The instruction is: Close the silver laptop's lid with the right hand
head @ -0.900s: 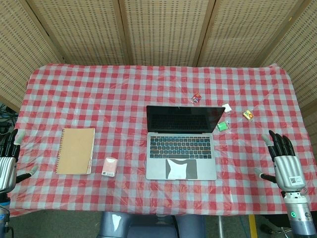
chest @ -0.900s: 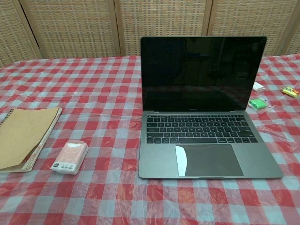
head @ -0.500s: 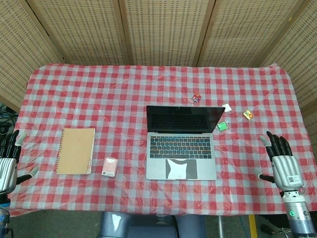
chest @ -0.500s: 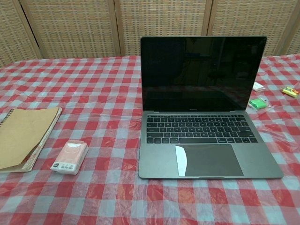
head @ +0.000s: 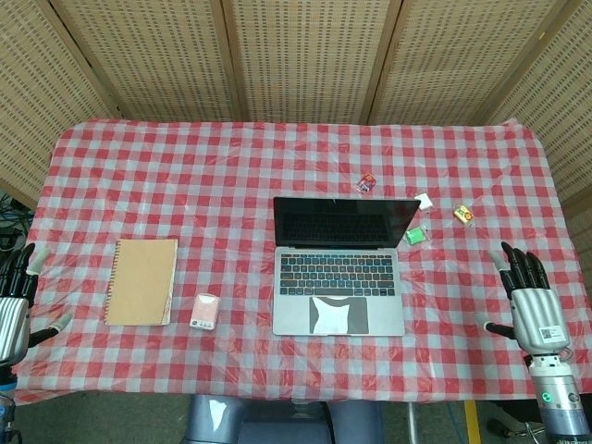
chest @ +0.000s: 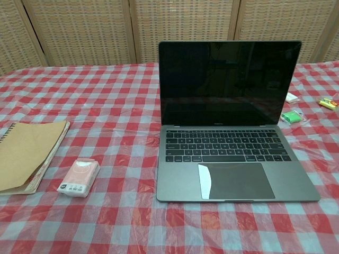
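Observation:
The silver laptop [head: 339, 268] [chest: 228, 127] stands open in the middle of the red-checked table, its dark screen upright and facing me. In the head view my right hand [head: 529, 298] hovers at the table's right front edge, well to the right of the laptop, fingers spread and holding nothing. At the far left edge my left hand [head: 13, 305] is also spread and empty. Neither hand shows in the chest view.
A brown notebook [head: 141, 280] [chest: 24, 153] and a pink tissue pack [head: 204, 311] [chest: 79, 177] lie left of the laptop. Small wrapped items lie right of the screen: green [head: 416, 236] [chest: 291, 117], yellow [head: 463, 215] [chest: 328, 103], white [head: 424, 200], with a red [head: 367, 183] one behind it.
My right hand has shifted slightly at the table's right edge, up and then back down. The laptop lid has stayed put, and my left hand has shifted slightly toward the front.

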### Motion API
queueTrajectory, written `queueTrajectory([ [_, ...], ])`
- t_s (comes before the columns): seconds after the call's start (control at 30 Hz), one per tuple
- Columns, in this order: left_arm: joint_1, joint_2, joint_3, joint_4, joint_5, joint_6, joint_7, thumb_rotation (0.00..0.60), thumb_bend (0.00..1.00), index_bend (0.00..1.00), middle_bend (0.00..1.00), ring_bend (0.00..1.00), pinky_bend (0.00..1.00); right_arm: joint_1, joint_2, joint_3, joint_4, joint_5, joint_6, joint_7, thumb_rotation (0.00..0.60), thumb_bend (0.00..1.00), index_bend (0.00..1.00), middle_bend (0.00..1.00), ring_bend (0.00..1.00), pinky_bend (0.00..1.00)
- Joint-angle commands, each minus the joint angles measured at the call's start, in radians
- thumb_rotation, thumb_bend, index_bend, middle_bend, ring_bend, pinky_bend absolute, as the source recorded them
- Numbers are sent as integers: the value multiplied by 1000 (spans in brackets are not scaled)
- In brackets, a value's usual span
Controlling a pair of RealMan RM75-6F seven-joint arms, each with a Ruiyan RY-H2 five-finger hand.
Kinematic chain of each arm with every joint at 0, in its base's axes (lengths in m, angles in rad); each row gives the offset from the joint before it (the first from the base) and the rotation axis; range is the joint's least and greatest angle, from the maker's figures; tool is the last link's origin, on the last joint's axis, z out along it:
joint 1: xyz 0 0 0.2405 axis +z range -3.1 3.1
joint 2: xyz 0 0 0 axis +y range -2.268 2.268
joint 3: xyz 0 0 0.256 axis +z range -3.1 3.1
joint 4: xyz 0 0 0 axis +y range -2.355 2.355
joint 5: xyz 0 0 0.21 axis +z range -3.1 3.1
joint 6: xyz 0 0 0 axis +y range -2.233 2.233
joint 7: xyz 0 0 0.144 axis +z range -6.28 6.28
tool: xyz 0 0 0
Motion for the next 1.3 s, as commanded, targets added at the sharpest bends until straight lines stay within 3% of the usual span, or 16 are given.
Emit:
queueTrajectory([
  [0.03,0,-2,0,1,4,3,6,600,100,0,0,0,0,10,7,12,-8,12,-12,0,600,83,0,0,0,0],
  [0.3,-5,-10,8,6,16,-8,11,600,106,0,0,0,0,84,54,93,-88,55,-67,-65,600,157,93,0,0,27],
  [0.63,-29,-40,3,44,16,-42,41,600,116,0,0,0,0,261,79,253,-212,265,-246,-245,600,205,155,29,0,81],
  [0.87,-35,-44,-10,64,-11,-58,15,600,116,0,0,0,0,393,44,328,-195,409,-350,-356,600,229,158,32,0,81],
  [1.17,-44,-44,-13,73,-31,-83,-7,600,116,0,0,0,0,549,23,386,-207,585,-447,-475,600,477,198,75,8,117],
  [1.3,-49,-44,-13,78,-31,-90,-21,600,116,0,0,0,0,622,-5,390,-185,658,-465,-547,600,678,223,100,36,156],
])
